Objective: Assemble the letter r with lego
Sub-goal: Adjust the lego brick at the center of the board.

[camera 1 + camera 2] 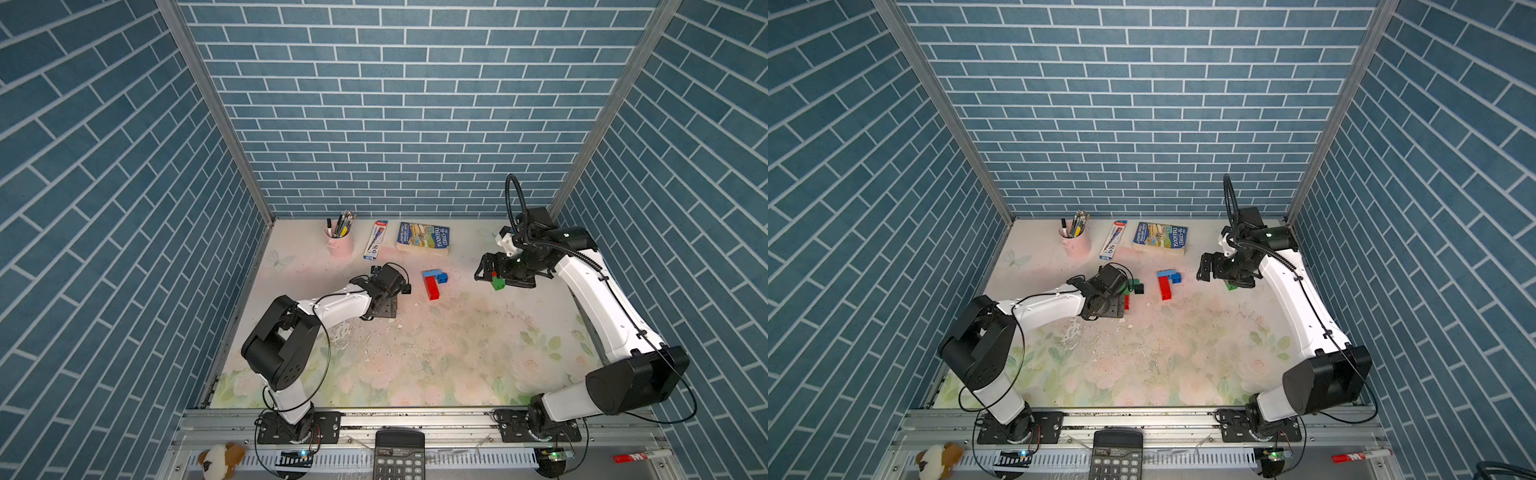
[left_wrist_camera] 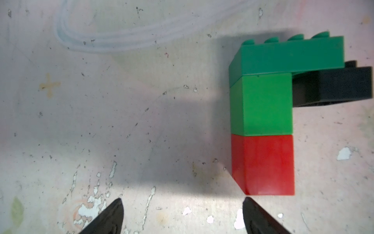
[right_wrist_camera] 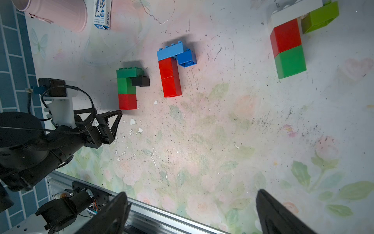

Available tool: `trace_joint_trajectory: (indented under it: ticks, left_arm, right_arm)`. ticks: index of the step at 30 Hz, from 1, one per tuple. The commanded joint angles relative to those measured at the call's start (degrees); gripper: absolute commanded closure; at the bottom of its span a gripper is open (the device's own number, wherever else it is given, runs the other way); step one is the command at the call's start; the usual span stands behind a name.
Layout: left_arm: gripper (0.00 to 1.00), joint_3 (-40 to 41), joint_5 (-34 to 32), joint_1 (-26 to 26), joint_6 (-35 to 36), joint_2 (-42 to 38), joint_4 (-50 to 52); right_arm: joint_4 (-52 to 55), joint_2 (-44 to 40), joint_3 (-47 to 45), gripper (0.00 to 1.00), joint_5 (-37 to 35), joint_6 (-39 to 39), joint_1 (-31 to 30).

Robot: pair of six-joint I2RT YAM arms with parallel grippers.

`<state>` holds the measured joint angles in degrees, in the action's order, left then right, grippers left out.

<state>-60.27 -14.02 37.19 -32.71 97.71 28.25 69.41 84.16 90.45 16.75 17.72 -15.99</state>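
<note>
Three lego letters lie flat on the mat. The nearest to my left gripper [image 2: 182, 200] has a red brick [image 2: 263, 164], a green brick [image 2: 262, 103], a dark green top bar [image 2: 289, 56] and a black brick [image 2: 342, 87]. That gripper is open and empty, one fingertip [image 2: 248, 202] just short of the red brick. A blue and red letter [image 1: 433, 282] lies in the middle. The third letter [image 3: 289, 46] is white, red, green and lime and lies under my right gripper [image 1: 484, 270], which hangs open and empty above the mat [image 3: 191, 194].
Along the back wall stand a pink pencil cup [image 1: 339, 241], a pen box [image 1: 375, 240] and a book [image 1: 424, 238]. On the front rail lie a calculator [image 1: 399, 455], a plush toy [image 1: 220, 459] and a red marker [image 1: 636, 457].
</note>
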Motion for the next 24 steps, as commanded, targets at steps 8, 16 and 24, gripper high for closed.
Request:
trace_joint_trajectory:
  ticks: [8, 16, 24]
  left_arm:
    - [0.01, 3.06, -0.82, -0.40, 1.93, -14.12, 4.32]
    - [0.01, 7.85, -0.45, -5.63, 4.11, -23.83, 3.15]
    - [0.00, 9.71, 0.01, -11.17, 7.03, -31.75, 5.32]
  right_arm:
    - [-2.01, 0.60, -2.33, 0.01, -0.45, -0.20, 0.62]
    - [-12.09, 11.20, -2.01, 0.02, -5.62, -1.02, 6.36]
    - [-18.05, 25.44, 4.37, 0.02, -5.62, -1.71, 11.05]
